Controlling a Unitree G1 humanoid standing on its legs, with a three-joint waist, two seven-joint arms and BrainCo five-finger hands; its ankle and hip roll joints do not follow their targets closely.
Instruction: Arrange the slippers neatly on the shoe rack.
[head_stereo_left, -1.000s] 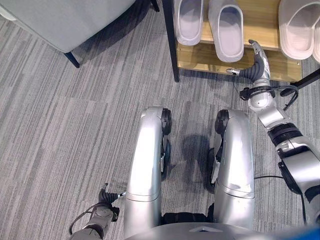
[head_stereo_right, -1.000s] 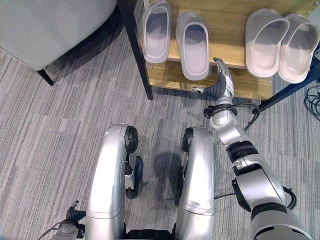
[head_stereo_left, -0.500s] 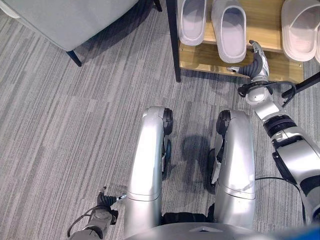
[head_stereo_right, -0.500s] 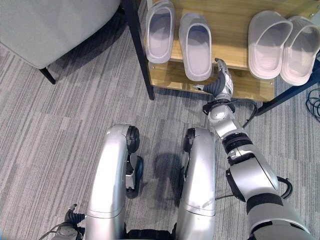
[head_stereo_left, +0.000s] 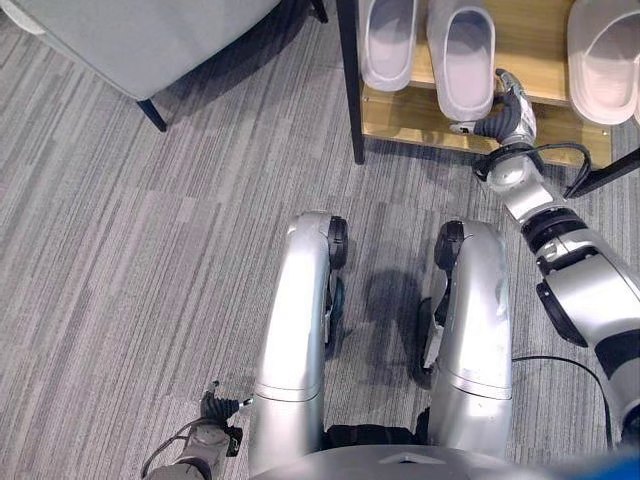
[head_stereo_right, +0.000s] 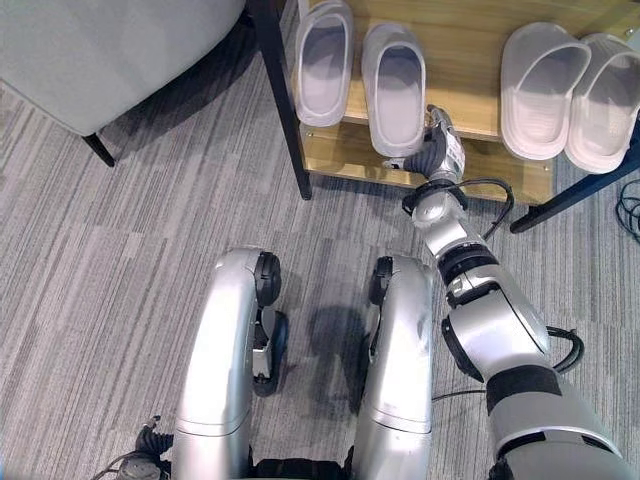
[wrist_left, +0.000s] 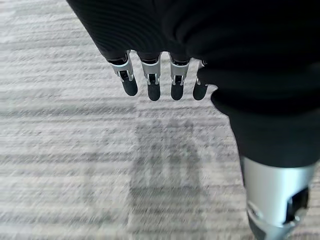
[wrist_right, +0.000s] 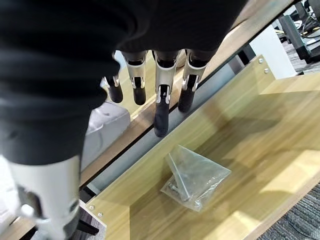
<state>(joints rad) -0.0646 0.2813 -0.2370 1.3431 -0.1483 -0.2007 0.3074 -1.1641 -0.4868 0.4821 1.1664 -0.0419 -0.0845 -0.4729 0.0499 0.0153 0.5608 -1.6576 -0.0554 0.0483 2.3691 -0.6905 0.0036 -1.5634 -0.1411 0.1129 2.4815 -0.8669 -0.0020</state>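
Your right hand is up at the front edge of the shoe rack, fingers relaxed and slightly spread, holding nothing. In the right wrist view the fingertips hang loose over the lower wooden shelf, with one finger reaching further down than the rest. Just past those fingertips on that shelf lies a small clear plastic bag with what looks like hardware inside; fingers are apart from it.

Slippers: the grey pair sits on the upper shelf, toes pointing away from you, side by side. The heel of the nearer grey slipper is just beside your right fingers; you can't tell from these views whether they touch. The white pair is further along the same shelf, on the far side of your right hand from the grey pair, the two overlapping slightly at an angle.

Your left hand hangs low over the grey carpet, fingers straight, close together, empty. A grey upholstered chair stands near the rack's black leg.
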